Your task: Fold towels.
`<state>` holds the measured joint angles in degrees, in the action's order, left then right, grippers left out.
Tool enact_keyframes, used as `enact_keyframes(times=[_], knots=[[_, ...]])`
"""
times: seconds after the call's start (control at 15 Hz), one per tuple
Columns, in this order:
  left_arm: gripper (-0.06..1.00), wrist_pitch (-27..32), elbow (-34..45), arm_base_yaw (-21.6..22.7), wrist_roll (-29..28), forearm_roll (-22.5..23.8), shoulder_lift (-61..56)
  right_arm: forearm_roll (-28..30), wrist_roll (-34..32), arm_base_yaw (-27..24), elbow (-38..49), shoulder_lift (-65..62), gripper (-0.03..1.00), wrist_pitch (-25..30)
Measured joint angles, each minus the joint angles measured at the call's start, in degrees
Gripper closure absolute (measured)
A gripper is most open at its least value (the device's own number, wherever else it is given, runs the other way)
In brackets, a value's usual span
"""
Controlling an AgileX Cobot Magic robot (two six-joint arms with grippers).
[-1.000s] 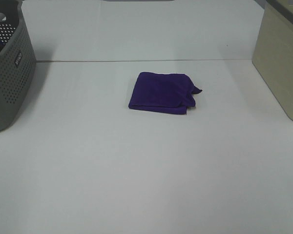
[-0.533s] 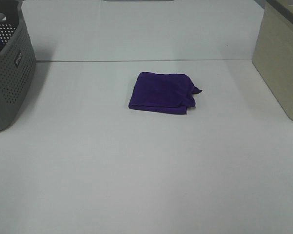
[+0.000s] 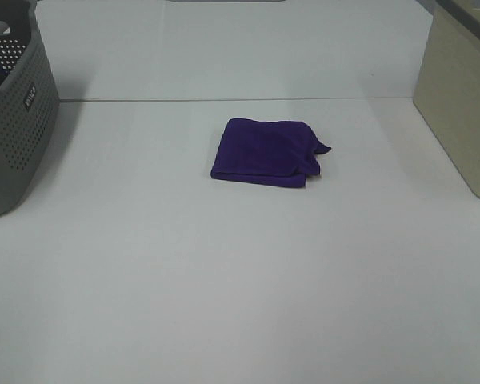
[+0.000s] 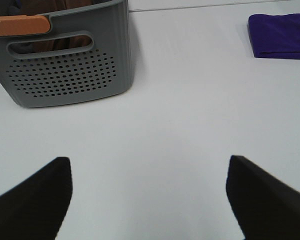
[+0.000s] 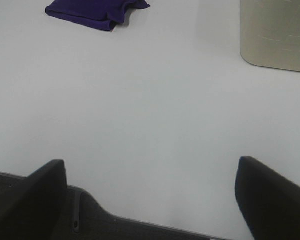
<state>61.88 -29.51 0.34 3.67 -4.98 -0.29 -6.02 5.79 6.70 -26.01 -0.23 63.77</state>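
The towel point(image 3: 266, 152) is seen lying on the white bench point(image 3: 224, 280), near the middle and a bit toward the far side. It is already folded into a small, thick square. One loose corner point(image 3: 323, 148) sticks out on the right side, so the fold looks a little untidy there.

No arm is seen in the high view. Both sets of fingers are held back at the near edge of the bench, well apart from the towel. The left fingers point(image 4: 150, 200) are spread wide and nothing is held in them. The right fingers point(image 5: 150, 200) are spread wide too, and nothing is held there either.

From both sets of fingers, the towel lies ahead, across bare bench. From the left fingers it is found ahead and off toward the right. From the right fingers it is found ahead and off toward the left. Neither arm looks clearly nearer. The loose corner is on the right arm's side, so that arm is likely better placed to tuck it in.

A grey basket point(image 3: 12, 112) is stood at the far left, and a tan box point(image 3: 464, 104) at the far right. Both are well apart from the towel.
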Motion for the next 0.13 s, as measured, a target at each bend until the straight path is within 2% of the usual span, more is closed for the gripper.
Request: enact_keyframes(times=[0.13], knots=[[0.17,0.00,0.00,0.00,0.00,0.00,0.00,0.00,0.00,0.00,0.00,0.00,0.08,0.00]])
